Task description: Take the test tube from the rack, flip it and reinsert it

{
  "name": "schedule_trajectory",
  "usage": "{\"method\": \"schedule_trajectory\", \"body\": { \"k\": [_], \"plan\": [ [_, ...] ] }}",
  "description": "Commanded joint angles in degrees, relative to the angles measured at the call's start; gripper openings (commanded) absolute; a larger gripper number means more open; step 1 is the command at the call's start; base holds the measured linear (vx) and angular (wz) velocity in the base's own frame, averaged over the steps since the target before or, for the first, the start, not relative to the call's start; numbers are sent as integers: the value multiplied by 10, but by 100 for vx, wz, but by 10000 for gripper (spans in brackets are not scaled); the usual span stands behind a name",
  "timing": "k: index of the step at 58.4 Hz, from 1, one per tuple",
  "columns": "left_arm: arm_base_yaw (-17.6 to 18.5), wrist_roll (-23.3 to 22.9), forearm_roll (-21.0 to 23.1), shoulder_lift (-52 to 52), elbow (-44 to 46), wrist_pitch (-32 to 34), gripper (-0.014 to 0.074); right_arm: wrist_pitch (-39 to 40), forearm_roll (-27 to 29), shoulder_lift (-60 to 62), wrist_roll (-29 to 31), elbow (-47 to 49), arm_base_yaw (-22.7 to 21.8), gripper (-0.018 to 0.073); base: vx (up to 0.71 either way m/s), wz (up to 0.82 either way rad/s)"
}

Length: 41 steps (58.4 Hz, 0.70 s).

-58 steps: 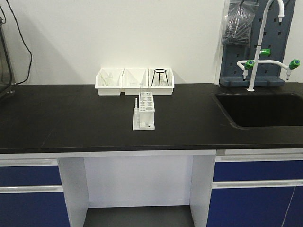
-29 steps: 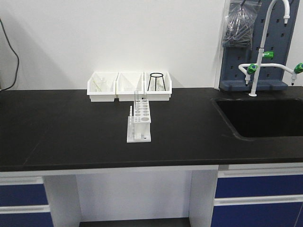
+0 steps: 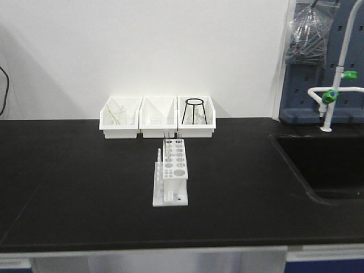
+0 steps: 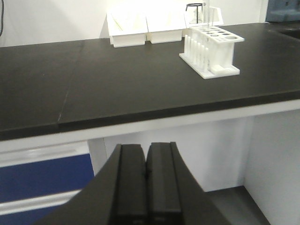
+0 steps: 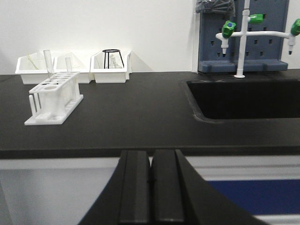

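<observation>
Small white plastic test tube rack (image 3: 172, 175) sits mid-frame in the front view on the black matte countertop (image 3: 68, 182), just ahead of three white open-front bins (image 3: 157, 132). Left gripper (image 4: 146, 161) and right gripper (image 5: 151, 164) hang low, well short of it, pads pressed flat together, nothing held. Approach looks not yet begun. Best bet: open first, drop over one clear glass tube (image 5: 47, 60) at rack's far end, pinch high, lift straight. Tubes nearly vanish in front view; which holes they fill, can't tell.
</observation>
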<state>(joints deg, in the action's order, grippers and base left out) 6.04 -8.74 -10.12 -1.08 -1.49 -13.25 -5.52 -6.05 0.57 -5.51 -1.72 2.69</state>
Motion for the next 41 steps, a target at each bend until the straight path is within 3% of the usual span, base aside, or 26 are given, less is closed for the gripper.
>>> {"method": "schedule_trajectory", "body": {
  "k": [1, 41],
  "plan": [
    [0, -5, 2, -5, 2, 45, -7, 46, -6, 8, 1, -2, -4, -11, 39, 5],
    [0, -5, 2, -5, 2, 45, -7, 46, -6, 8, 1, -2, -4, -11, 36, 4]
  ]
}}
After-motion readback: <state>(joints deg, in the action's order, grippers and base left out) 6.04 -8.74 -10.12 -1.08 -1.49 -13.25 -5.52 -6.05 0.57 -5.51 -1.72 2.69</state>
